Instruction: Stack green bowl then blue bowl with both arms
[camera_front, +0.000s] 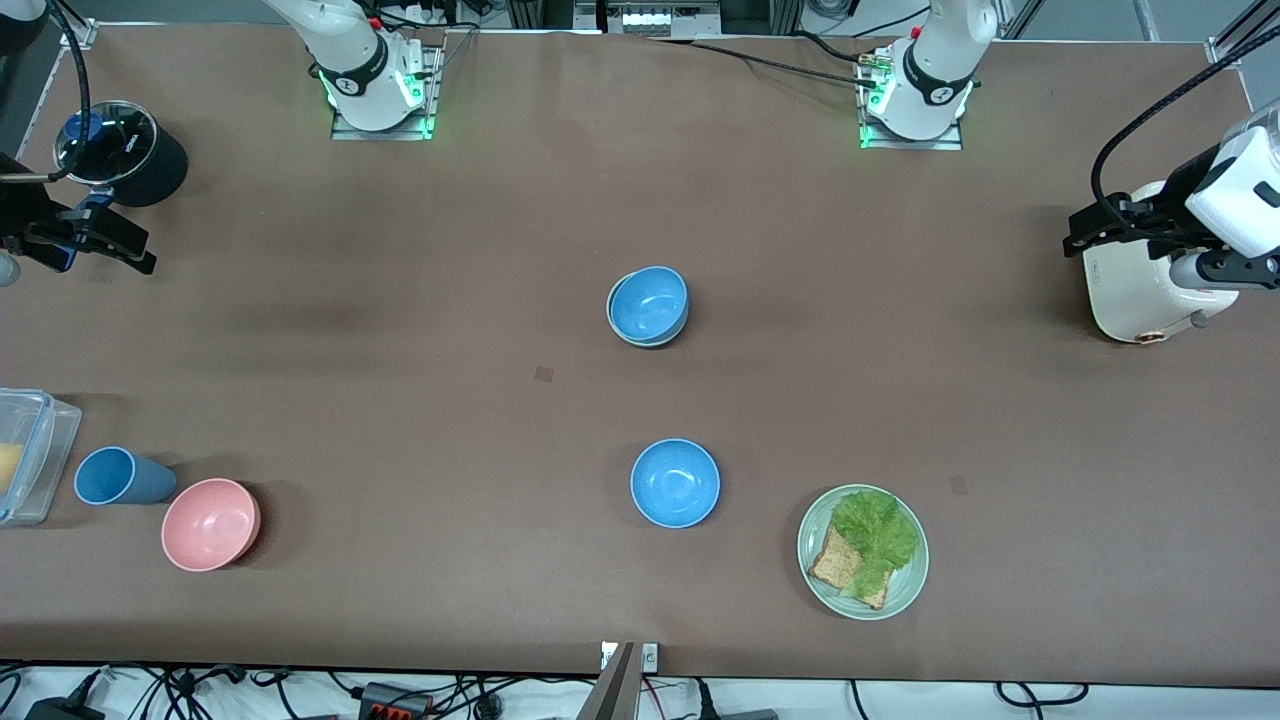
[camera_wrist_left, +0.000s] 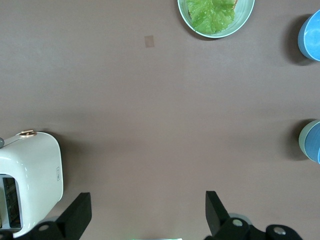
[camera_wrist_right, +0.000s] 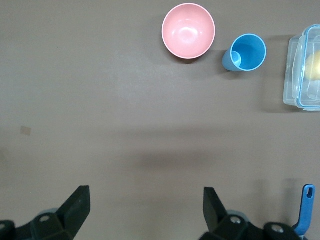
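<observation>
Stacking apparently finished: blue bowl (camera_front: 648, 303) nested inside green bowl (camera_wrist_left: 302, 141) at the middle of the tabletop, with a spare blue bowl (camera_front: 675, 483) alone nearer the camera-side edge. Left gripper (camera_wrist_left: 145, 220) over the toaster (camera_front: 1135, 290) at the left arm's end edge, jaws spread wide and holding nothing. Right gripper (camera_wrist_right: 145, 216) over the right arm's end edge, also wide and holding nothing, waiting. Probably nothing left but checking the nest sits level. No readable brand or writing anywhere.
</observation>
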